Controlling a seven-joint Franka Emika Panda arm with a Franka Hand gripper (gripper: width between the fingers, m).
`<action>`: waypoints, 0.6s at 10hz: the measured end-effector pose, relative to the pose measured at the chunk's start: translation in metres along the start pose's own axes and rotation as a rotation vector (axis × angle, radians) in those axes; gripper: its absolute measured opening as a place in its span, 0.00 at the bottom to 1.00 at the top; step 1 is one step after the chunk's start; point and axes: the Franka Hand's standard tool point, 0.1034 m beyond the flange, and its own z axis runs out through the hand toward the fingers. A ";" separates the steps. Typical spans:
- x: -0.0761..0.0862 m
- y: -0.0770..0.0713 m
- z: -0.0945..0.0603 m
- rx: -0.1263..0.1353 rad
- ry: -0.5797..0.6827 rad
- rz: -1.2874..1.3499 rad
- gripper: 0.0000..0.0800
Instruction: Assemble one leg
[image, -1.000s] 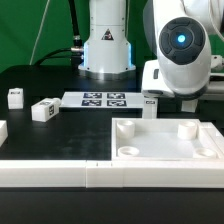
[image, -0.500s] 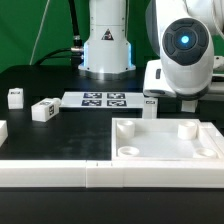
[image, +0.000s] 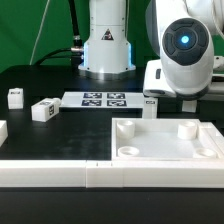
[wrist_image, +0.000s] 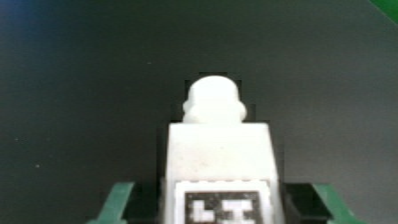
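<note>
The exterior view sits low at the near edge of the black table, just behind the white panel. It faces across the table toward the robot base on the far side. The wrist view looks from very close along the gripper at the leg clasped in it, with dark tabletop behind. Both views share that leg and the tabletop.

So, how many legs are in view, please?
4: far leg and near leg on the table, exterior view's left; one at the tagged panel's right end; held leg in the gripper; cut-off piece may be another.
</note>
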 end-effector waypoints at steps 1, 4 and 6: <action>0.000 0.000 -0.001 0.001 0.001 -0.002 0.36; -0.029 0.009 -0.055 0.020 0.026 -0.038 0.36; -0.038 0.014 -0.076 0.031 0.056 -0.035 0.36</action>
